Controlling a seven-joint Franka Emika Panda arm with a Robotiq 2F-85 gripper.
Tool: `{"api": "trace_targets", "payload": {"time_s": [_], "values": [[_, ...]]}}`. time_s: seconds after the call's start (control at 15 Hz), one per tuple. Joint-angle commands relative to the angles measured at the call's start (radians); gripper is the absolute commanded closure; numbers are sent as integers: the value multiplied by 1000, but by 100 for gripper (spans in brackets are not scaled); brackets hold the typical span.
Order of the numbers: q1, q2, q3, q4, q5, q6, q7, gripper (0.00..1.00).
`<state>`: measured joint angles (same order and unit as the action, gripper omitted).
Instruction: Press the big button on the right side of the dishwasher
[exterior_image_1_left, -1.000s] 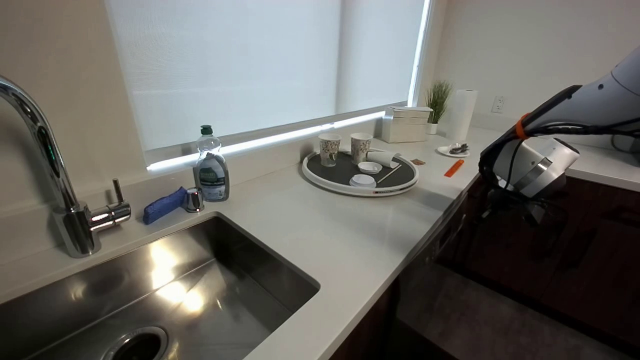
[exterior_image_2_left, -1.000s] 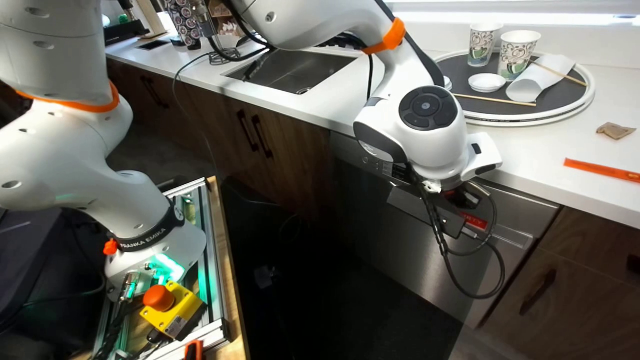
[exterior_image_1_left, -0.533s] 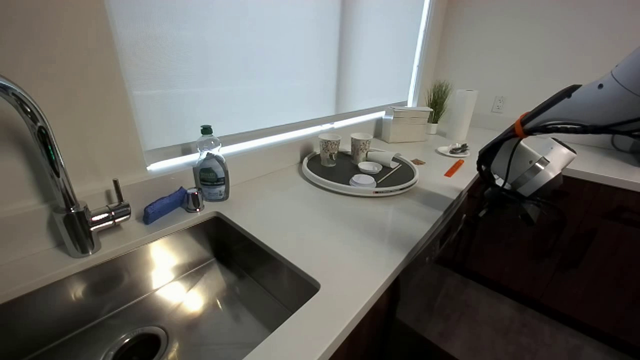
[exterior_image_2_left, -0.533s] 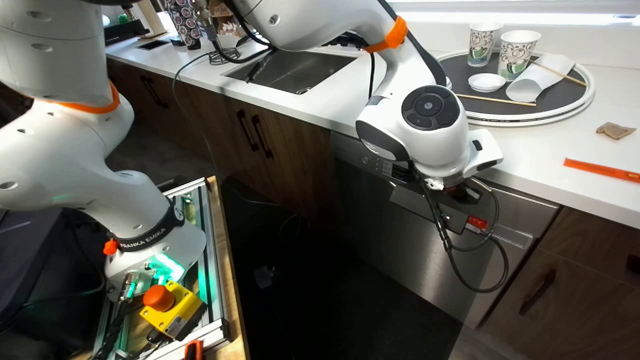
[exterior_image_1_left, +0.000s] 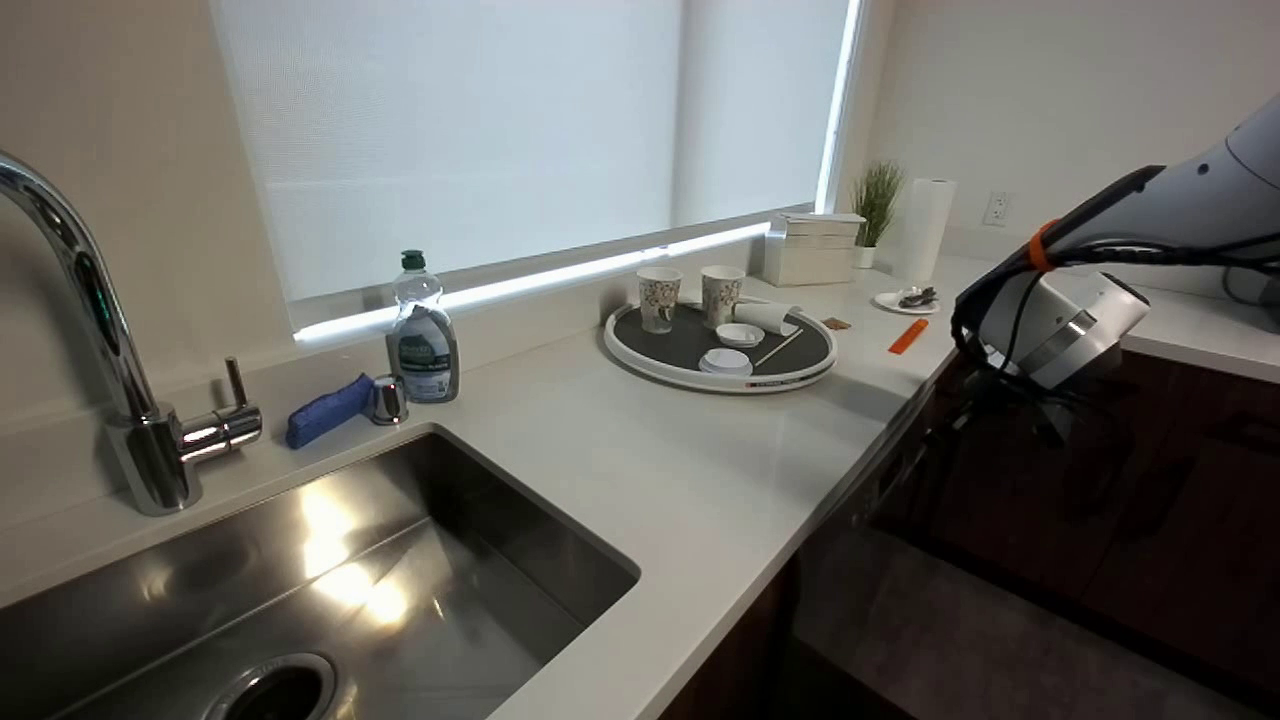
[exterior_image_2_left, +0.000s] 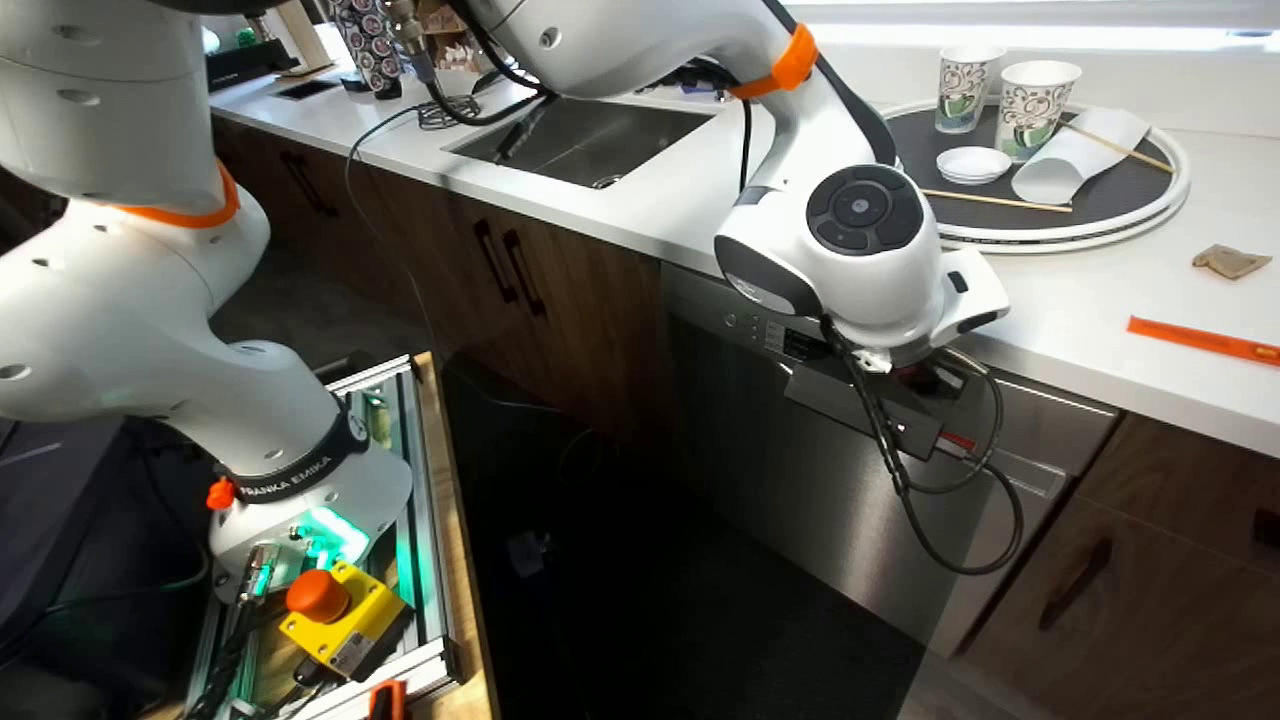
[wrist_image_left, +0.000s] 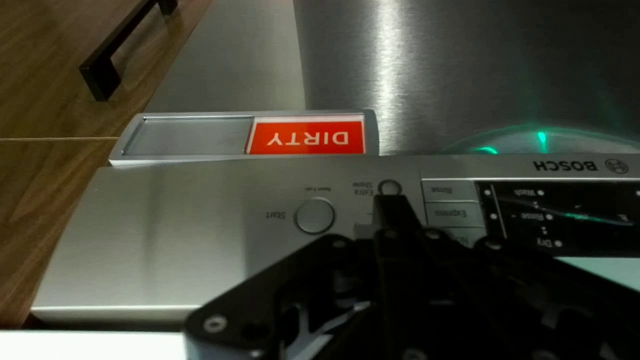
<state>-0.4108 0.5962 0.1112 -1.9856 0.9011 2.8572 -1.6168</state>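
The stainless dishwasher (wrist_image_left: 225, 185) fills the wrist view, its lettering upside down. Its big round Start button (wrist_image_left: 314, 215) sits left of my gripper (wrist_image_left: 397, 202) in that picture. A smaller round Extra Shine button (wrist_image_left: 389, 187) shows just past the fingertips and is partly covered by them. My gripper's black fingers are together with nothing between them. I cannot tell whether the tips touch the panel. In an exterior view the dishwasher (exterior_image_2_left: 800, 490) stands under the counter, and the arm's hand hides the Start button. In an exterior view the gripper (exterior_image_1_left: 1000, 410) is dark and blurred by the counter edge.
A red DIRTY sign (wrist_image_left: 306, 136) is on the dishwasher front. The white counter (exterior_image_2_left: 1080, 330) overhangs it. A round tray (exterior_image_2_left: 1110, 235) with paper cups stands on the counter, near an orange level (exterior_image_2_left: 1205, 341). A cable loop (exterior_image_2_left: 1015, 520) hangs from the gripper.
The arm's hand has shifted slightly along the dishwasher toward the wooden cabinet beside it, moving a little up as well. More of the red sign is covered by the gripper and cables.
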Motion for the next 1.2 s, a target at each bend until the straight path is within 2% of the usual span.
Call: {"api": "trace_targets", "payload": {"time_s": [0.0, 1.13], "values": [[-21, 18, 22, 16, 13, -10, -39, 100], [-25, 53, 32, 56, 10, 1, -40, 100]]}}
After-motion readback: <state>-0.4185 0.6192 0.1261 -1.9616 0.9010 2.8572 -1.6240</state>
